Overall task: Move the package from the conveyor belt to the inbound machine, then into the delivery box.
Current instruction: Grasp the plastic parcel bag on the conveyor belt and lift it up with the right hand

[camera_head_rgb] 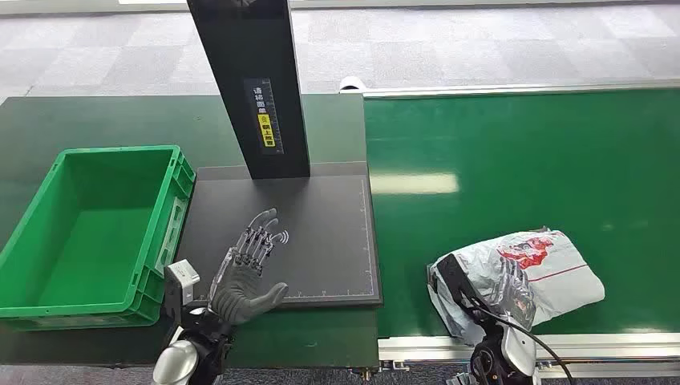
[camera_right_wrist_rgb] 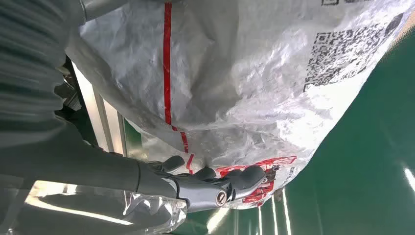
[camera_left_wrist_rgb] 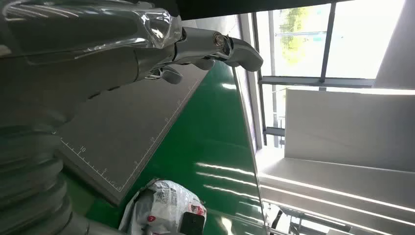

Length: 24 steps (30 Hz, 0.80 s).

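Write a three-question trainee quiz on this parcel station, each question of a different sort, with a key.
1. True or false: the green crate already holds the package.
2. Multiple choice: the left robot hand is (A) holding the package, (B) open above the dark scanner plate, (C) resting inside the crate.
3. Fill in: the package lies on the green ____.

Key:
1. False: the crate is empty and the package is on the belt, at the right robot hand, whose fingers lie against the plastic wrap.
2. B: the fingers are spread and hold nothing.
3. Conveyor belt.
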{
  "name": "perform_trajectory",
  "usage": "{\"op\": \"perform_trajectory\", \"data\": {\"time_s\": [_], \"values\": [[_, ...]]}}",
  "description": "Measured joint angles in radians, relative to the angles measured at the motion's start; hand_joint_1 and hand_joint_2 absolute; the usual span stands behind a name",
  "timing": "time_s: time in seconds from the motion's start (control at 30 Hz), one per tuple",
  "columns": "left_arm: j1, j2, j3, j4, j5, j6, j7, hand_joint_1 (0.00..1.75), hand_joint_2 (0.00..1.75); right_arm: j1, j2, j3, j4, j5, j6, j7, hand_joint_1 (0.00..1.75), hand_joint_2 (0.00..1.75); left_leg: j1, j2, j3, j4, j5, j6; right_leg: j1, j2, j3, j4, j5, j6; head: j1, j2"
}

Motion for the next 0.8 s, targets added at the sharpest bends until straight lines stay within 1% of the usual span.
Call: {"op": "perform_trajectory", "data": {"time_s": [0.3, 0.33, 0.37, 0.43, 0.47, 0.5, 0.57, 0.8], "values": [[-0.003, 0.000, 0.000, 0.000, 0.000, 0.000, 0.003, 0.00, 1.75, -0.003, 0.000, -0.002, 0.016, 0.039, 0.022, 0.011, 0.02, 1.75, 0.000, 0.000, 0.000, 0.000, 0.000, 0.000, 0.000, 0.000, 0.000, 0.000, 0.000, 0.000, 0.000, 0.000], [-0.004, 0.000, 0.000, 0.000, 0.000, 0.000, 0.003, 0.00, 1.75, -0.003, 0.000, -0.003, 0.020, 0.043, 0.022, 0.011, 0.09, 1.75, 0.000, 0.000, 0.000, 0.000, 0.000, 0.000, 0.000, 0.000, 0.000, 0.000, 0.000, 0.000, 0.000, 0.000], [-0.005, 0.000, 0.000, 0.000, 0.001, 0.000, 0.004, 0.00, 1.75, -0.003, 0.000, -0.003, 0.023, 0.047, 0.021, 0.010, 0.29, 1.75, 0.000, 0.000, 0.000, 0.000, 0.000, 0.000, 0.000, 0.000, 0.000, 0.000, 0.000, 0.000, 0.000, 0.000], [-0.006, 0.000, 0.000, 0.001, 0.003, 0.001, 0.005, 0.00, 1.75, -0.005, 0.000, -0.003, 0.029, 0.056, 0.016, 0.002, 0.92, 1.75, 0.000, 0.000, 0.000, 0.000, 0.000, 0.000, 0.000, 0.000, 0.000, 0.000, 0.000, 0.000, 0.000, 0.000], [-0.007, 0.000, 0.000, 0.001, 0.005, 0.001, 0.006, 0.00, 1.75, -0.006, 0.000, -0.003, 0.031, 0.062, 0.010, -0.003, 1.20, 1.75, 0.000, 0.000, 0.000, 0.000, 0.000, 0.000, 0.000, 0.000, 0.000, 0.000, 0.000, 0.000, 0.000, 0.000], [-0.007, 0.001, 0.000, 0.001, 0.006, 0.002, 0.006, 0.00, 1.75, -0.007, 0.000, -0.003, 0.033, 0.066, 0.004, -0.008, 1.37, 1.75, 0.000, 0.000, 0.000, 0.000, 0.000, 0.000, 0.000, 0.000, 0.000, 0.000, 0.000, 0.000, 0.000, 0.000], [-0.008, 0.002, 0.000, 0.001, 0.011, 0.004, 0.006, 0.00, 1.75, -0.008, 0.000, -0.002, 0.034, 0.076, -0.009, -0.016, 1.47, 1.75, 0.000, 0.000, 0.000, 0.000, 0.000, 0.000, 0.000, 0.000, 0.000, 0.000, 0.000, 0.000, 0.000, 0.000], [-0.007, 0.007, -0.001, 0.001, 0.016, 0.008, 0.005, 0.00, 1.75, -0.008, 0.000, -0.002, 0.034, 0.081, -0.032, -0.049, 1.47, 1.75, 0.000, 0.000, 0.000, 0.000, 0.000, 0.000, 0.000, 0.000, 0.000, 0.000, 0.000, 0.000, 0.000, 0.000]]}}
